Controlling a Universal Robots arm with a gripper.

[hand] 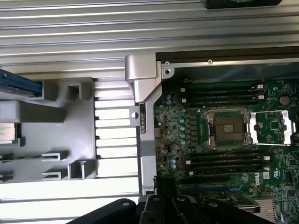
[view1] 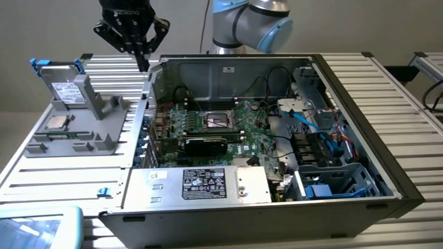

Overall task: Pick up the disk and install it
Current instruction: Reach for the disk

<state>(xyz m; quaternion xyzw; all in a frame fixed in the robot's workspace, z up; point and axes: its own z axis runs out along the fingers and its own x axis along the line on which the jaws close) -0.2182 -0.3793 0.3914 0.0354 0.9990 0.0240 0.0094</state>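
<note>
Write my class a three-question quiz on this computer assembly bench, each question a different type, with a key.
1. True or false: the claw is holding the disk.
2. Where is the disk? A) propped in the grey rack beside the open computer case; B) inside the case; C) in a person's hand.
3. Fill in: the plastic frame around the disk is coloured ____.
Key: 1 false; 2 A; 3 blue.
</note>
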